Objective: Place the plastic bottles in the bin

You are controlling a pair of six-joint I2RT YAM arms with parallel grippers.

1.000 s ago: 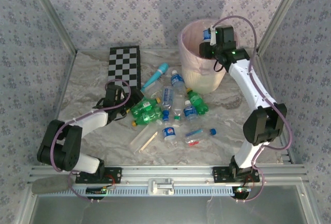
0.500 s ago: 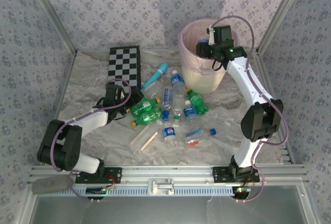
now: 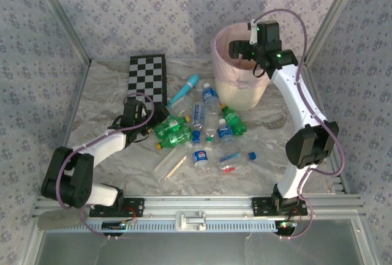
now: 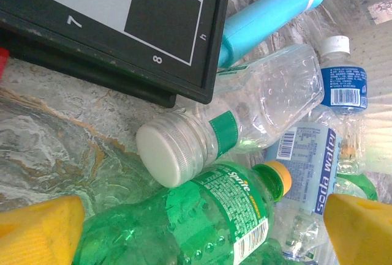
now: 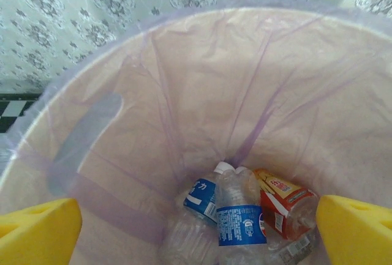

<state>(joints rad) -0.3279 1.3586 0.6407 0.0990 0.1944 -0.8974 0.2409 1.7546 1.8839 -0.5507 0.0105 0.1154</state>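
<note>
Several plastic bottles (image 3: 205, 124) lie in a heap mid-table, clear ones with blue labels and green ones (image 3: 171, 131) with yellow caps. My left gripper (image 3: 160, 118) is open at the heap's left side. In the left wrist view its yellow pads (image 4: 37, 231) straddle a green Sprite bottle (image 4: 208, 216), beside a clear white-capped bottle (image 4: 245, 118). My right gripper (image 3: 236, 49) hangs open above the bin (image 3: 223, 72). The right wrist view looks down past the pink-lined rim (image 5: 92, 63) at a blue-labelled bottle (image 5: 239, 222) and a red-labelled one (image 5: 282, 201) on the bottom.
A black-and-white checkerboard (image 3: 147, 78) lies at the back left, its corner (image 4: 122, 20) close to my left gripper. A teal wand (image 3: 184, 90) rests between board and bin. A flattened clear piece (image 3: 171, 166) lies near the front. Metal frame posts and patterned walls close in the table.
My right gripper has opened over the bin and risen a little above its mouth; the bottle it carried is no longer in its jaws. The left arm has barely moved.
</note>
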